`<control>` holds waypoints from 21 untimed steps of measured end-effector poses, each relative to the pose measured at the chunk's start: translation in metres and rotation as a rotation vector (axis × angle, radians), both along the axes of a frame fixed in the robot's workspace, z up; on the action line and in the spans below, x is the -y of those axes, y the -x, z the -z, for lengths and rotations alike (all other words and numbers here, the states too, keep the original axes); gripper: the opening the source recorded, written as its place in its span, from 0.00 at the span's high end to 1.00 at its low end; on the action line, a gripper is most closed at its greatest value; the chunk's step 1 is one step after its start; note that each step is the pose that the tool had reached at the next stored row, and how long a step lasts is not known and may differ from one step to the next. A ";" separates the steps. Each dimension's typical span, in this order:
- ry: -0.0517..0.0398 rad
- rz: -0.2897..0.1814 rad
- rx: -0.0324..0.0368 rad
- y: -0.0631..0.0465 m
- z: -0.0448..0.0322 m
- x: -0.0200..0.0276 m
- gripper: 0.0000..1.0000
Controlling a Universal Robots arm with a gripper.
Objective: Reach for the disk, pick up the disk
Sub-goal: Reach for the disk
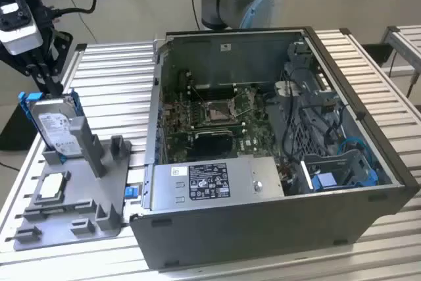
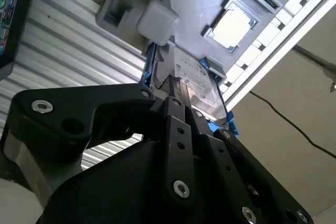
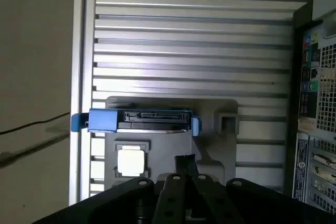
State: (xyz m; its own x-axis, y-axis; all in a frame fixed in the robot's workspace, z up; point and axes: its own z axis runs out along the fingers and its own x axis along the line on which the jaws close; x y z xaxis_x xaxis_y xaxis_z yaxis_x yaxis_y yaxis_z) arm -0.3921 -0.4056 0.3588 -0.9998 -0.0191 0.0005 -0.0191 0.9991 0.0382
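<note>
The disk (image 1: 58,128) stands just beneath my claw (image 1: 49,85), whose spread I cannot tell; landing off-centre, I could jam its blue frame (image 1: 25,101) against the grey stand (image 1: 92,195).

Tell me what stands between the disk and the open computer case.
In the exterior view, the tall post of the grey holder stands by the disk, its short post nearer the computer case; the rest is bare slatted table.

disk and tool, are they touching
Cannot tell. In the exterior view the tool hangs right at the top edge of the upright disk, but neither gap nor contact shows plainly.
</note>
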 end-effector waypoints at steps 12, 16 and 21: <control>-0.0001 0.000 0.0001 0.000 0.0000 0.0000 1.00; 0.0000 0.000 0.0000 0.002 0.0001 -0.0035 1.00; 0.0000 0.000 0.0001 0.016 0.0005 -0.0167 1.00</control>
State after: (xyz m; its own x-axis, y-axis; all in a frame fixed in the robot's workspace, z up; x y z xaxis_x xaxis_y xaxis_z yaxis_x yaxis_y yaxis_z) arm -0.4085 -0.3889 0.3583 -0.9998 -0.0192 0.0005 -0.0192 0.9991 0.0382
